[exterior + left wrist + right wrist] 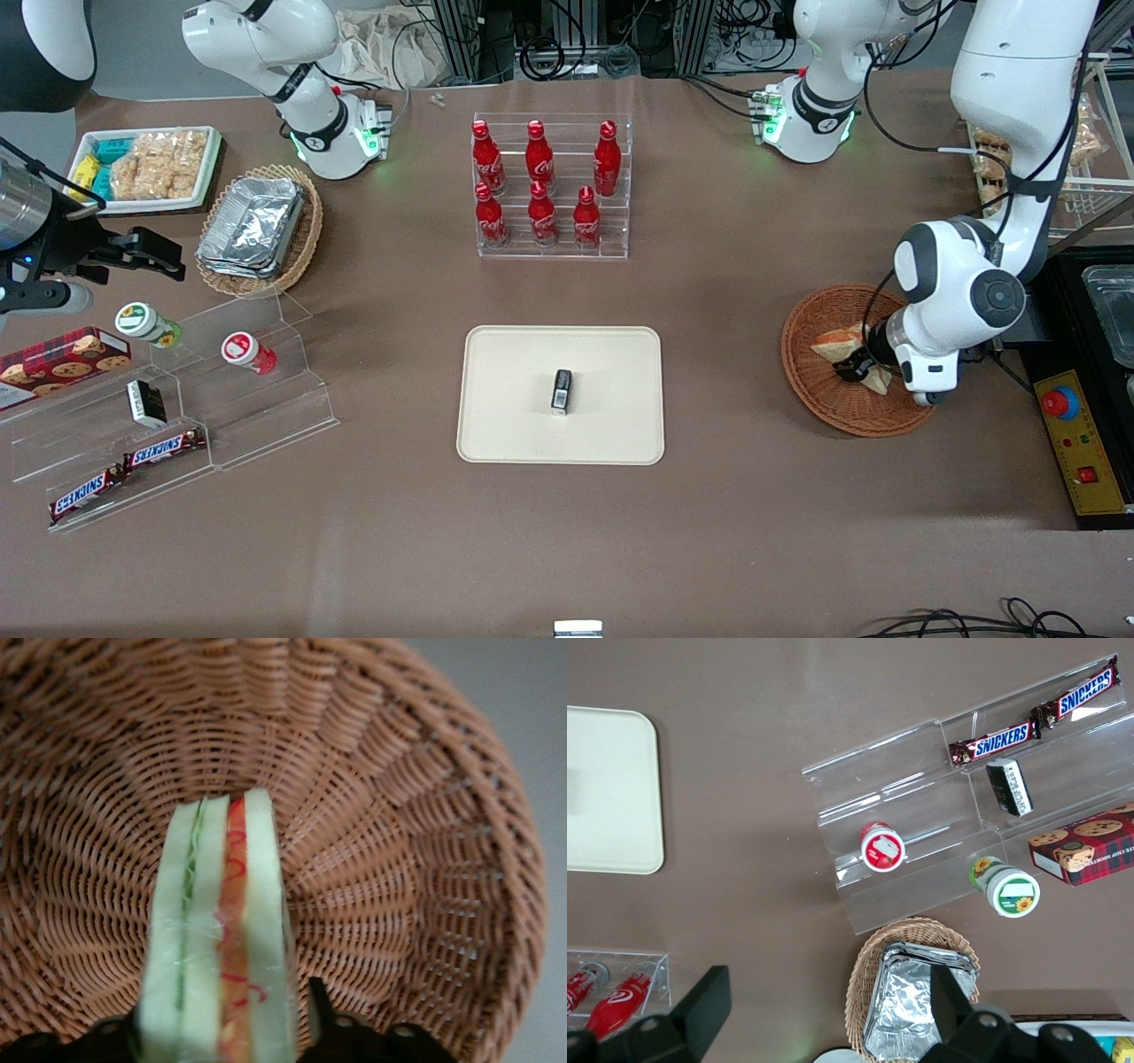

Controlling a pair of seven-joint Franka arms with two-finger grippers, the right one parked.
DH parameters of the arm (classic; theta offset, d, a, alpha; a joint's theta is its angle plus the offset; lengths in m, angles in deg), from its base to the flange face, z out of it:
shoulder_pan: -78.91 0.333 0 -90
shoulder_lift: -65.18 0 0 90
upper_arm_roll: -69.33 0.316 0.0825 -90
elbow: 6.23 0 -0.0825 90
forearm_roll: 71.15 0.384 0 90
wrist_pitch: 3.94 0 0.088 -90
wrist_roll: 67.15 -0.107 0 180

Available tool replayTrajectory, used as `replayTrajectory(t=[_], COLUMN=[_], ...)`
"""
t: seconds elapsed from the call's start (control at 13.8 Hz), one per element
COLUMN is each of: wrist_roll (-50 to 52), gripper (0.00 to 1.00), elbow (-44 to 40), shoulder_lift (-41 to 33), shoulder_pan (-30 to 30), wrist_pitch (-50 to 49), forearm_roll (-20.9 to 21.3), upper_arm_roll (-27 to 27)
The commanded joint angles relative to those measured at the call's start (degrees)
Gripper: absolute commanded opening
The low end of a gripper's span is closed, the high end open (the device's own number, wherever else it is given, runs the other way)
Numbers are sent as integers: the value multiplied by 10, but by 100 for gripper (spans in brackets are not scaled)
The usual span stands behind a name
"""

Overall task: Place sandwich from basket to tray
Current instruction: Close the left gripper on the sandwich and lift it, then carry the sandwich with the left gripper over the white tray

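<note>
The sandwich (pixel 837 342) lies in the round reddish-brown basket (pixel 850 418) toward the working arm's end of the table. My gripper (pixel 858 368) is down in the basket and shut on the sandwich. In the left wrist view the sandwich (pixel 221 904) stands on edge, white bread with green and red filling, held between my gripper's (pixel 221 1023) two black fingers (pixel 316 1010) above the basket's wicker floor (pixel 399 859). The cream tray (pixel 532 430) lies flat in the middle of the table, nearer the front camera than the bottle rack. It also shows in the right wrist view (pixel 602 788).
A small black box (pixel 561 392) stands on the tray. A clear rack of red bottles (pixel 549 186) sits farther back. Toward the parked arm's end are a tan basket of foil containers (pixel 257 226), a white snack tray (pixel 151 168) and clear steps with snacks (pixel 168 425). A yellow control box (pixel 1081 443) lies beside the basket.
</note>
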Motion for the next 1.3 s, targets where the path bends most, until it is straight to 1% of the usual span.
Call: replayTrajectory(t=[0.0, 0.22, 0.29, 0.36, 0.43, 0.51, 0.65, 0.87, 0.94, 1.08, 1.23], wrist_roll=[-2, -46, -57, -65, -70, -74, -78, -77, -77, -75, -68], gripper=[0, 0, 0, 0, 0, 0, 0, 0, 0, 0, 0], elbow=[-17, -93, -124, -153, -178, -191, -206, -207, -206, -208, -210], shoulder_lift=[-56, -109, -117, -119, -117, -111, -84, -24, -1, 48, 101], shoulder_pan=[-1, -1, -1, -1, -1, -1, -1, -6, -23, -69, -91], wrist_pitch=[-68, -256, -311, -354, -386, -392, -368, -269, -232, -157, -92], forearm_roll=[7, 12, 12, 11, 12, 12, 16, 42, 59, 108, 160], upper_arm_roll=[0, -7, -22, -41, -72, -111, -184, -270, -279, -279, -279])
